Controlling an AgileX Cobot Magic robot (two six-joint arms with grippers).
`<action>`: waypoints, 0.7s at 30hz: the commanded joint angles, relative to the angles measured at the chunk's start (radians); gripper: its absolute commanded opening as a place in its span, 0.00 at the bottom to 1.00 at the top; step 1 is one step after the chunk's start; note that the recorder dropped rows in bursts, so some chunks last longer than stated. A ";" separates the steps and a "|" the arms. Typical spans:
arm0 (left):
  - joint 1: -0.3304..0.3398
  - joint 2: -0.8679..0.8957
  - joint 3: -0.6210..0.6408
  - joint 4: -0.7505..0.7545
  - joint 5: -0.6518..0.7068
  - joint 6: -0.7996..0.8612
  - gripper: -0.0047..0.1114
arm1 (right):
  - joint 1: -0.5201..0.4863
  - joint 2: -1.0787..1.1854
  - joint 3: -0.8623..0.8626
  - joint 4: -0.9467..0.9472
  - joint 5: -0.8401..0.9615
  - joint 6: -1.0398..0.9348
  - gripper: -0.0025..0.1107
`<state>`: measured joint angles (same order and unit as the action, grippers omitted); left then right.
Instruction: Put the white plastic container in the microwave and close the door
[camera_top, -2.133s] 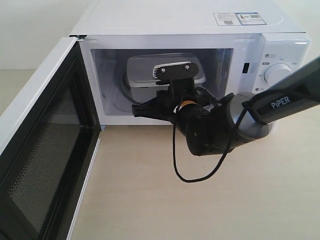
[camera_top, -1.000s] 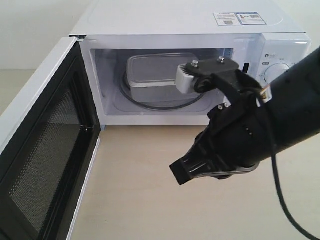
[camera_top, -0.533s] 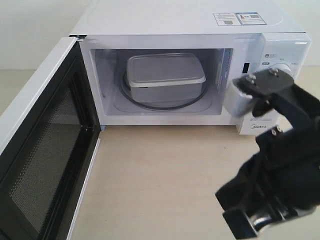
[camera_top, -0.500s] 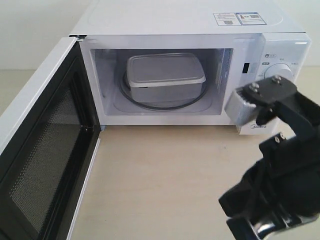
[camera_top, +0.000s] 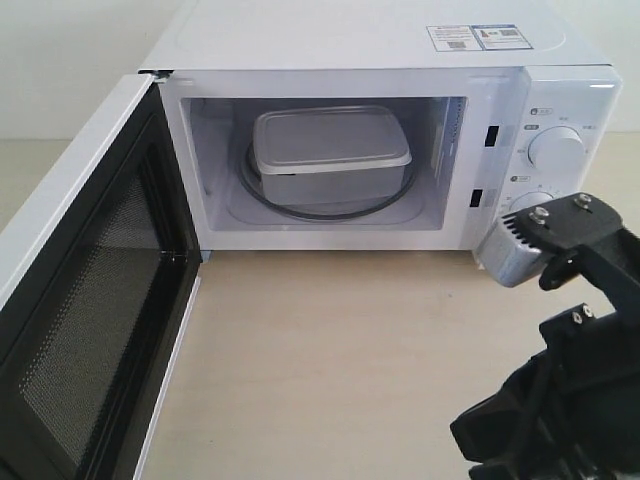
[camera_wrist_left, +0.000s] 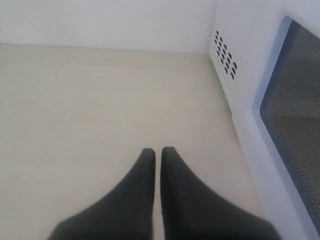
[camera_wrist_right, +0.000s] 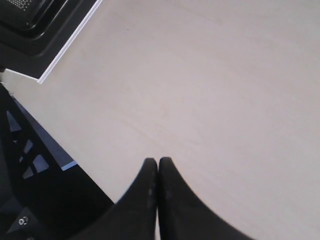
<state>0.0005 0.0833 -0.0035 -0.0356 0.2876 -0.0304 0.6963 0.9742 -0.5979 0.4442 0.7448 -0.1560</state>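
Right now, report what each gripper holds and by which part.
Nothing. The left gripper and the right gripper are both shut empty; the white plastic container sits free inside the microwave.

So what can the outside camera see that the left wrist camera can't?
Only the exterior view: the white plastic container sitting inside the microwave on the glass turntable, the dials, and the black right arm low on the right.
Only the left wrist view: the left claw, shut and empty above the table, and the vent holes on the microwave's side.
Both: the microwave, its open door with the dark mesh window, and the pale table.
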 joint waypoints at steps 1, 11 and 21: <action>0.007 -0.007 0.003 0.002 -0.003 0.001 0.08 | 0.001 -0.007 0.002 -0.066 -0.011 -0.006 0.02; 0.007 -0.007 0.003 0.002 -0.003 0.001 0.08 | -0.037 -0.099 0.005 -0.071 -0.053 -0.068 0.02; 0.007 -0.007 0.003 0.002 -0.003 0.001 0.08 | -0.402 -0.580 0.181 -0.062 -0.535 -0.089 0.02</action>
<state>0.0005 0.0833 -0.0035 -0.0356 0.2876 -0.0304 0.3854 0.5101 -0.4731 0.3854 0.2998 -0.2383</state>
